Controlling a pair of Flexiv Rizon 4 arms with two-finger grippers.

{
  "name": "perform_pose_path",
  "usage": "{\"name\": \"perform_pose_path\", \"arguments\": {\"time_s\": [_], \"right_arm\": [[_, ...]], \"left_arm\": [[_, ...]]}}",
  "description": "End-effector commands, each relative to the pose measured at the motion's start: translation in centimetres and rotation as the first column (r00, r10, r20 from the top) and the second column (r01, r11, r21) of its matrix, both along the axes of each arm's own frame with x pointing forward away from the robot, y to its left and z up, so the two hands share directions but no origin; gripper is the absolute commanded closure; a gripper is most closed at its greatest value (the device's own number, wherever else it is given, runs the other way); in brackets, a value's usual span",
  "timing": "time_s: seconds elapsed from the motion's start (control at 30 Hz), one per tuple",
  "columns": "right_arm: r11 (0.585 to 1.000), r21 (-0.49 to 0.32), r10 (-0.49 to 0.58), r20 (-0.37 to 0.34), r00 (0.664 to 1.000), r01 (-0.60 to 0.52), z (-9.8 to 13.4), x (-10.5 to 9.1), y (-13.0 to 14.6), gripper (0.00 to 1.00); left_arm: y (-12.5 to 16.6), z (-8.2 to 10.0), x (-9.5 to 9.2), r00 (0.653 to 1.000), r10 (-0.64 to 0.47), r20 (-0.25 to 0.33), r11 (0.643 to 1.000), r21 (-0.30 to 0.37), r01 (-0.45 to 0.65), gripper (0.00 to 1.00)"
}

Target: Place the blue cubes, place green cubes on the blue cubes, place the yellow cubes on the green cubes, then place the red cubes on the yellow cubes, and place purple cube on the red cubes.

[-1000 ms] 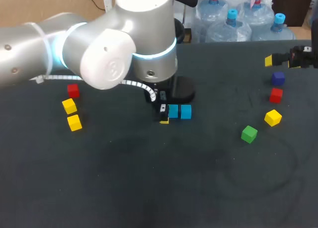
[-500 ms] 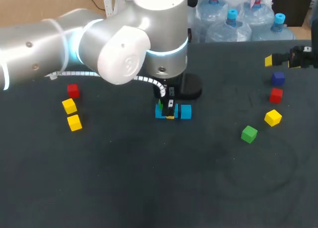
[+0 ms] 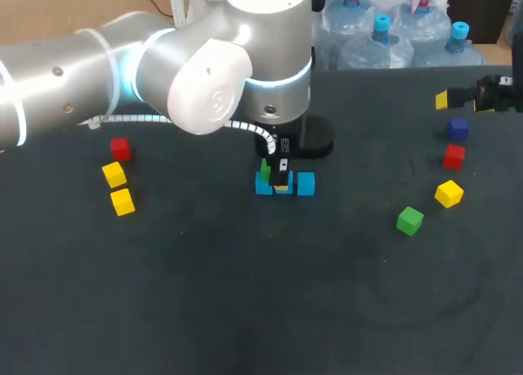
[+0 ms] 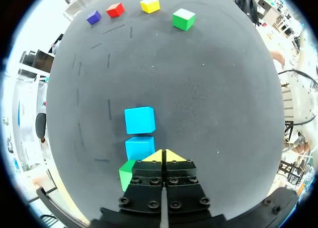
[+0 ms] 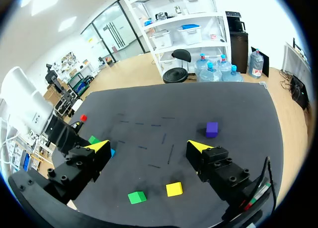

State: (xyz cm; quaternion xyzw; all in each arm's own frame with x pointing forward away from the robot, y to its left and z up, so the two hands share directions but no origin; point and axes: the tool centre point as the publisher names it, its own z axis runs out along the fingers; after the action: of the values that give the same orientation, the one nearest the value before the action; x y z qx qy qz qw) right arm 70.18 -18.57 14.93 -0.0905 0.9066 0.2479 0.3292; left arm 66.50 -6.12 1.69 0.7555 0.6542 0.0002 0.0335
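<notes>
Left gripper's fingers, pressed together (pinching nothing) beside the green cube, should probably spread, straddle it, and seat it squarely on the blue cube.

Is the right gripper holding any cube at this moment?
No, the right gripper stands wide open in its own wrist view and grips nothing.

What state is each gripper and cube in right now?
left gripper: jaws shut, empty.
right gripper: jaws open, empty.
blue cubes: on the table, side by side.
near green cube: beside the left gripper's shut jaws, ungripped.
other cubes: scattered singly on the table, unstacked.
</notes>
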Motion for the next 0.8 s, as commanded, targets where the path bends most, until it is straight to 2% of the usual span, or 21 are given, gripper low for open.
{"name": "perform_pose_path", "arguments": {"time_s": [0.03,0.6,0.8], "right_arm": [[1.0,-0.002,-0.001,0.0,1.0,0.001,0.0,-0.1,0.0,0.0],[1.0,-0.002,-0.001,0.0,1.0,0.001,0.0,-0.1,0.0,0.0],[1.0,-0.002,-0.001,0.0,1.0,0.001,0.0,-0.1,0.0,0.0]], "left_arm": [[-0.1,-0.2,0.2,1.0,0.0,-0.002,1.0,0.001,0.0,1.0],[-0.4,0.0,1.2,1.0,-0.002,0.012,1.0,-0.002,0.003,1.0],[-0.2,1.4,0.0,1.0,-0.023,0.016,0.999,-0.028,0.024,1.0]]}}
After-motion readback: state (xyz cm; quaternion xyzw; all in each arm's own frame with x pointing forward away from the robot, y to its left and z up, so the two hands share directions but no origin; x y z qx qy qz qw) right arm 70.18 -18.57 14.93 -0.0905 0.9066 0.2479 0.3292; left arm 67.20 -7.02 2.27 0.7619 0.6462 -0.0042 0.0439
